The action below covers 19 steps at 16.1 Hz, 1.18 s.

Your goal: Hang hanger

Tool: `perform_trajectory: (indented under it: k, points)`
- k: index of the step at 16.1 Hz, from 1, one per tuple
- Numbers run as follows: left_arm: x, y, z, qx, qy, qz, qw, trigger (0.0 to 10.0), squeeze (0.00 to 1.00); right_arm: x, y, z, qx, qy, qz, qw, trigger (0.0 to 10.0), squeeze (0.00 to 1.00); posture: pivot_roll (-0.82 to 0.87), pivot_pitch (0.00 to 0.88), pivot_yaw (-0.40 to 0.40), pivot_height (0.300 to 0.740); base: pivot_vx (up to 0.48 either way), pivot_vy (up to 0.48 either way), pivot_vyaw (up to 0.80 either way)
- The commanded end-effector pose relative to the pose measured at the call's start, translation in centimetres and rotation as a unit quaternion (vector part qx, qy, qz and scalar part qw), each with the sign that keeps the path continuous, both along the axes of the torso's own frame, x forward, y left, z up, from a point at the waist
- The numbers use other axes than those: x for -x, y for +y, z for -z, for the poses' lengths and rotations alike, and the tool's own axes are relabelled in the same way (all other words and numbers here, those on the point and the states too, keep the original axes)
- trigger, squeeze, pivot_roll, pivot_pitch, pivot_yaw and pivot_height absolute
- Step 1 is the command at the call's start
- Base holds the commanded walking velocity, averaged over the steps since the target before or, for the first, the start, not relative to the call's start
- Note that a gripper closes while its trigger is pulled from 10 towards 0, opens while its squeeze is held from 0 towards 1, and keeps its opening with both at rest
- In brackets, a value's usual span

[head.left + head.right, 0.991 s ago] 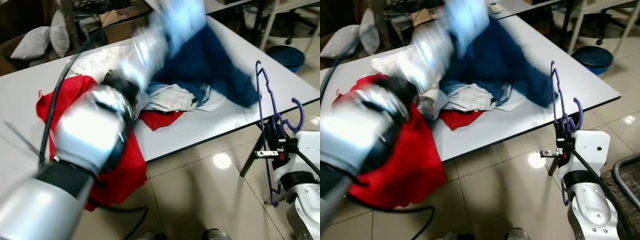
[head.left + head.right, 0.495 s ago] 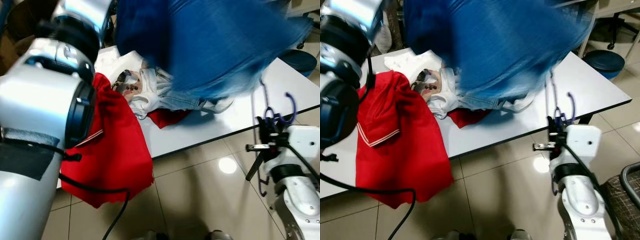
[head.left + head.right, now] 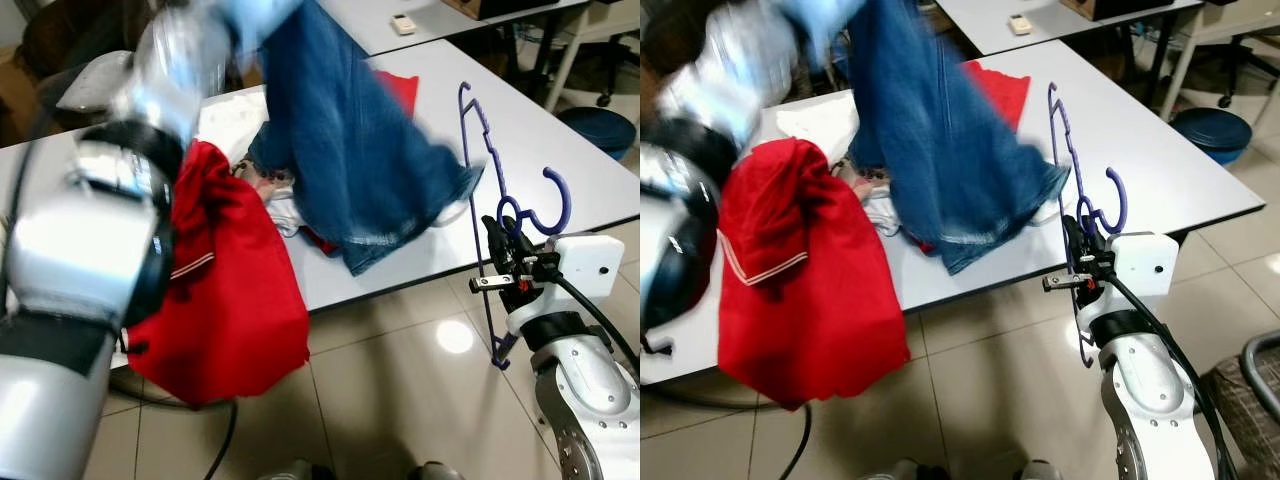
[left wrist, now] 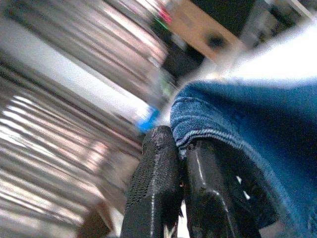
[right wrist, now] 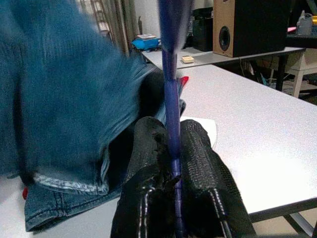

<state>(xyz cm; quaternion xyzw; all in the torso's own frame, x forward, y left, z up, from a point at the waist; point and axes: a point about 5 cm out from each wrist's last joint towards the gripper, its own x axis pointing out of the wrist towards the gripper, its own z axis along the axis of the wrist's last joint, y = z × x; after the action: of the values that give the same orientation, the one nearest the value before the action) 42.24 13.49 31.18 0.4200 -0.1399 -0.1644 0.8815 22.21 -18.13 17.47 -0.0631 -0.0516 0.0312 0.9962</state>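
Hanger [image 3: 480, 190] at 3 o'clock: thin, stiff, light; right gripper [image 5: 171, 148] pinches its rod | jeans [image 3: 350, 150] at 12: heavy, floppy; left gripper [image 4: 181, 163] pinches the hem – you support high.

You see a bright room with even light. A round glare spot [image 3: 455, 336] shines on the tiled floor under the surface's [image 3: 560, 160] near edge. The left arm [image 3: 150, 130] is blurred. The left wrist view's background is streaked, and the blue cloth [image 5: 59, 94] looks soft up close.
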Motion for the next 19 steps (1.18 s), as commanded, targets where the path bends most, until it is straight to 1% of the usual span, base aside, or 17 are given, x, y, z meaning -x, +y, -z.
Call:
perform_trajectory:
  k: [1, 2, 3, 4, 5, 6, 7, 8, 10, 11, 12, 13, 14, 16, 17, 18, 19]
  points:
    - [0.0, 0.8, 3.2, -0.034, 0.051, -0.003, 0.998, 0.0, 0.0, -0.1, -0.2, -0.1, 0.0, -0.006, 0.007, 1.0, 10.0, 0.0, -0.06, 0.0, 0.158, 0.74, 0.0, 0.0, 0.0]
    - [0.3, 1.4, 5.5, -0.041, 0.078, -0.008, 0.996, 0.0, 0.0, 0.0, -0.4, 0.0, 0.0, -0.005, 0.012, 1.0, 10.0, 0.0, -0.06, 0.0, 0.159, 0.74, 0.0, 0.0, 0.0]
    - [1.3, 1.1, 10.2, -0.023, 0.145, 0.031, 0.989, 0.0, 0.0, 0.2, -0.6, 0.2, 0.001, -0.001, 0.015, 1.0, 10.0, 0.0, -0.05, 0.0, 0.149, 0.74, 0.0, 0.0, 0.0]
    - [2.6, -0.8, 13.0, 0.014, 0.2, 0.106, 0.974, 0.0, 0.0, 0.2, -0.8, 0.3, 0.001, 0.003, 0.015, 1.0, 10.0, 0.0, -0.05, 0.0, 0.141, 0.74, 0.0, 0.0, 0.0]
    - [2.9, -1.5, 13.5, 0.025, 0.213, 0.125, 0.969, 0.0, 0.0, 0.2, -0.8, 0.4, 0.0, 0.004, 0.015, 1.0, 10.0, 0.0, -0.05, 0.0, 0.141, 0.74, 0.0, 0.0, 0.0]
    - [3.7, -2.9, 14.5, 0.042, 0.228, 0.162, 0.959, 0.0, 0.0, -0.1, -0.6, 0.4, 0.0, 0.005, 0.01, 1.0, 10.0, 0.0, -0.04, 0.0, 0.137, 0.74, 0.0, 0.0, 0.0]
    - [4.1, -4.0, 15.0, 0.069, 0.229, 0.17, 0.956, 0.0, 0.0, -0.3, -0.4, 0.4, -0.001, 0.005, 0.002, 1.0, 10.0, 0.0, -0.03, 0.0, 0.135, 0.74, 0.0, 0.0, 0.0]
    - [4.1, -4.6, 15.1, 0.094, 0.227, 0.162, 0.956, 0.0, 0.0, -0.3, -0.1, 0.2, -0.006, 0.001, -0.013, 1.0, 10.0, 0.0, -0.03, 0.0, 0.137, 0.74, 0.0, 0.0, 0.0]
    - [3.7, -4.3, 14.4, 0.145, 0.211, 0.133, 0.958, 0.0, 0.0, 0.1, 0.0, -0.4, -0.017, -0.009, -0.05, 0.999, 10.0, 0.0, -0.04, 0.0, 0.145, 0.74, 0.0, 0.0, 0.0]
    - [3.1, -3.6, 12.9, 0.201, 0.185, 0.105, 0.956, 0.0, 0.0, 0.8, -0.1, -1.0, -0.011, -0.014, -0.088, 0.996, 10.0, 0.0, -0.04, 0.0, 0.145, 0.74, 0.0, 0.0, 0.0]
    - [2.4, -3.0, 11.3, 0.252, 0.165, 0.087, 0.95, 0.0, 0.0, 1.2, -0.5, -1.3, -0.006, -0.012, -0.104, 0.994, 10.0, 0.0, -0.05, 0.0, 0.151, 0.74, 0.0, 0.0, 0.0]
    - [1.8, -2.5, 9.1, 0.29, 0.141, 0.077, 0.944, 0.0, 0.0, 1.9, -0.6, -1.7, 0.003, -0.008, -0.145, 0.989, 10.0, 0.0, -0.05, 0.0, 0.152, 0.74, 0.0, 0.0, 0.0]
    - [1.3, -2.2, 7.5, 0.305, 0.125, 0.073, 0.941, 0.0, 0.0, 2.4, -0.6, -2.0, 0.001, -0.003, -0.176, 0.984, 10.0, 0.0, -0.05, 0.0, 0.151, 0.74, 0.0, 0.0, 0.0]
    - [0.6, -1.5, 4.9, 0.32, 0.1, 0.055, 0.94, 0.0, 0.0, 3.5, -1.0, -2.4, 0.006, 0.01, -0.221, 0.975, 10.0, 0.0, -0.06, 0.0, 0.153, 0.74, 0.0, 0.0, 0.0]
    - [0.2, -0.6, 3.0, 0.329, 0.08, 0.034, 0.94, 0.0, 0.0, 4.2, -1.8, -2.7, 0.011, 0.02, -0.237, 0.971, 10.0, 0.0, -0.06, 0.0, 0.157, 0.74, 0.0, 0.0, 0.0]
    - [0.0, 0.3, 0.9, 0.326, 0.054, 0.016, 0.944, 0.0, 0.0, 5.1, -2.9, -3.0, 0.015, 0.036, -0.253, 0.967, 10.0, 0.0, -0.06, 0.0, 0.159, 0.74, 0.0, 0.0, 0.0]
    - [0.0, 0.6, -0.3, 0.325, 0.041, 0.013, 0.945, 0.0, 0.0, 5.8, -3.3, -3.1, 0.014, 0.052, -0.277, 0.959, 10.0, 0.0, -0.06, 0.0, 0.159, 0.74, 0.0, 0.0, 0.0]
